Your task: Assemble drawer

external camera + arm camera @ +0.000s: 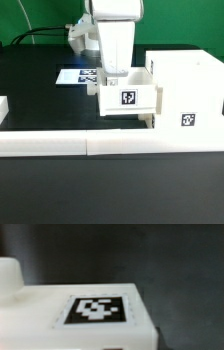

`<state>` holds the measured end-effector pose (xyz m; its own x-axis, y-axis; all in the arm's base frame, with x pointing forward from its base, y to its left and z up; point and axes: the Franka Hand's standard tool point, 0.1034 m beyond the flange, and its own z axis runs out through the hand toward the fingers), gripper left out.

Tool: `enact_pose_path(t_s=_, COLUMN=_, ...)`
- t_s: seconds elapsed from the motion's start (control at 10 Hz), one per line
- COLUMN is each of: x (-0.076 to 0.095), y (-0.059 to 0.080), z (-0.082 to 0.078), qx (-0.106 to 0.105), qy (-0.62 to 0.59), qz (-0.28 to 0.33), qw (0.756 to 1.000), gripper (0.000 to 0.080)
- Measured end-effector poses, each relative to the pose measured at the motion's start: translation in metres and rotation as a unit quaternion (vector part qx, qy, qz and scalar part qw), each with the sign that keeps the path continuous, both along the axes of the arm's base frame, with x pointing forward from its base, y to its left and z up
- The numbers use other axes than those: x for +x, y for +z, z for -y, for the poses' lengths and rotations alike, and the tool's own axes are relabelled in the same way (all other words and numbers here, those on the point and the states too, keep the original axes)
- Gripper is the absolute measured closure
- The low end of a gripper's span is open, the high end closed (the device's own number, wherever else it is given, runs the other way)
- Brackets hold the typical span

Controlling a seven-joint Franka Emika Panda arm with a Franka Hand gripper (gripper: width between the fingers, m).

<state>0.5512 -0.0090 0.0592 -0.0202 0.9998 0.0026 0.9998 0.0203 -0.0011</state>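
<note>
The drawer's tall white shell (185, 90) stands at the exterior view's right, with a tag on its front face. A smaller white tray (128, 97) with a tag on its near wall sits against the shell's left side, partly in its opening. My gripper (108, 78) comes down from above, its fingers reaching into the tray's far left corner, shut on the tray's wall. The wrist view shows a white part face with a black-and-white tag (98, 310) close up. My fingertips do not show clearly there.
Long low white bars (90, 145) run across the front of the black table. The marker board (80, 76) lies behind the tray at the exterior view's left. A small white piece (3, 108) sits at the left edge. Cables hang at the back.
</note>
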Motion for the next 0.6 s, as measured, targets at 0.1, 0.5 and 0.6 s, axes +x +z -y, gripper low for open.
enact_pose_path(t_s=0.1, x=0.0001, y=-0.0001, z=-0.0002, qx=0.0, qy=-0.001, qz=0.0, qw=1.0, gripper=0.0757)
enact_pose_path(t_s=0.5, x=0.0005, y=0.0001, z=-0.0015, qx=0.0, qy=-0.01, qz=0.0, qw=1.0, gripper=0.0757)
enact_pose_path(t_s=0.6, x=0.0004, y=0.0, z=-0.0012, qx=0.0, qy=-0.011, qz=0.0, qw=1.0, gripper=0.0757)
